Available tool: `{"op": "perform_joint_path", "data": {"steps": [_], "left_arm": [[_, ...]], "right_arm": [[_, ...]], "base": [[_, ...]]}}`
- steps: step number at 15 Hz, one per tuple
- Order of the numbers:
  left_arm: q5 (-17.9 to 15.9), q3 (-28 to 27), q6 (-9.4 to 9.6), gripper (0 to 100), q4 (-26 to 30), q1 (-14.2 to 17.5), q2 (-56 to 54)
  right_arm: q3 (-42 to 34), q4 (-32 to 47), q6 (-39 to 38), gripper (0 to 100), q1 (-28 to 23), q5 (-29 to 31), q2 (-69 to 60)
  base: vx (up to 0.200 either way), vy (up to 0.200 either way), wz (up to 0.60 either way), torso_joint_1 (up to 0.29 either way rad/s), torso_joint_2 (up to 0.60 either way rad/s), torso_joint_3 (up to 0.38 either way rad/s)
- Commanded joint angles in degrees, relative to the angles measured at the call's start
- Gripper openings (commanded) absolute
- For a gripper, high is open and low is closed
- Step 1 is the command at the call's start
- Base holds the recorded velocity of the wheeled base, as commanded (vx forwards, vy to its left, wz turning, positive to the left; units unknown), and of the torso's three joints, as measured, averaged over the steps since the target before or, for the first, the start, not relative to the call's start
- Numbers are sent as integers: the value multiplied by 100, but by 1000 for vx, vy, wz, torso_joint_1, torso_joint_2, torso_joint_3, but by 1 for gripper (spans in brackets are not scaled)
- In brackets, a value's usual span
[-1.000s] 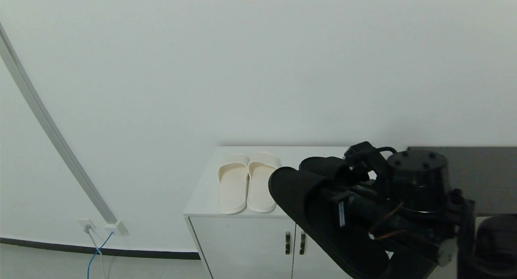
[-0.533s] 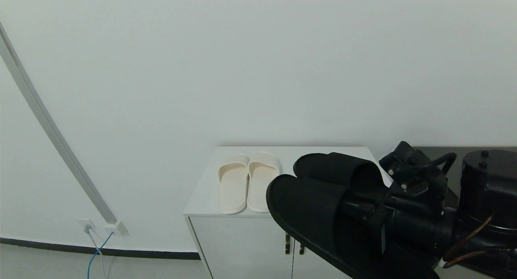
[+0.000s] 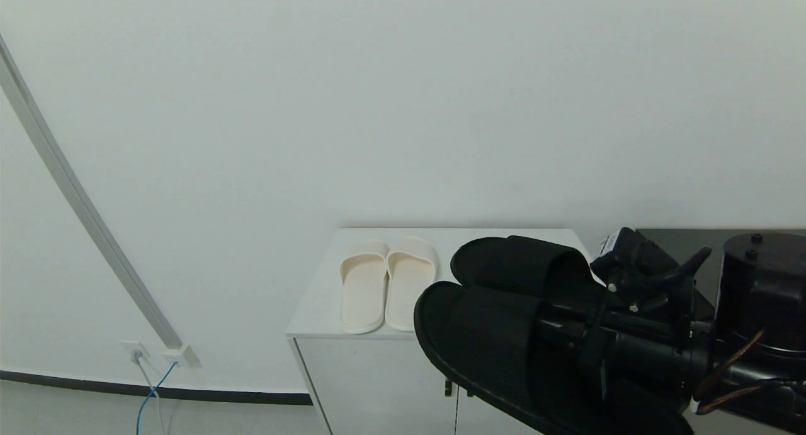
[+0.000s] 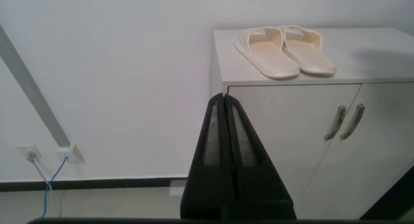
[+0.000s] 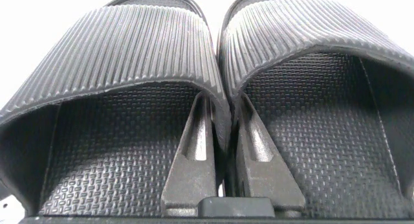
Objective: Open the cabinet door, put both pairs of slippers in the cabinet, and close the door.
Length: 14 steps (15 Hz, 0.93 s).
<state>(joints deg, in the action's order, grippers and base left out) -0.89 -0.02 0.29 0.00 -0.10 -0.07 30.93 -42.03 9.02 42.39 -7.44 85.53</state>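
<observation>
Right gripper (image 5: 222, 106) is clenched on the black slippers (image 3: 497, 325), one finger inside each shoe, pinching the two adjacent side walls together so the pair travels as one unit. That pair hangs at the right front corner of the cabinet (image 3: 371, 378), apparently clear of its top. White slippers (image 3: 385, 284) lie side by side toward the left front corner. Left gripper (image 4: 224, 107) is closed and empty (door handles (image 4: 346, 120) untouched); both doors (image 4: 284, 127) are shut, so opening comes first.
</observation>
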Motion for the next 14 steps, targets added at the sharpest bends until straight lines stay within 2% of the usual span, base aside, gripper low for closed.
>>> {"op": "perform_joint_path", "data": {"steps": [1,5,7,14], "left_arm": [[1,-6,-3,0,0,1,7],[1,-6,-3,0,0,1,7],[1,-6,-20,0,0,1,7],[1,-6,-20,0,0,1,7]], "right_arm": [[1,-51,-14,0,-20,-3,227],[1,-59,-23,0,-11,-3,298],[1,-59,-269,0,-20,-21,298],[-69,-68,-340,0,-90,-56,386]], "base": [[-200,0,0,-2,2,2],[-200,0,0,7,4,5],[-200,0,0,0,7,5],[0,0,0,0,0,0]]}}
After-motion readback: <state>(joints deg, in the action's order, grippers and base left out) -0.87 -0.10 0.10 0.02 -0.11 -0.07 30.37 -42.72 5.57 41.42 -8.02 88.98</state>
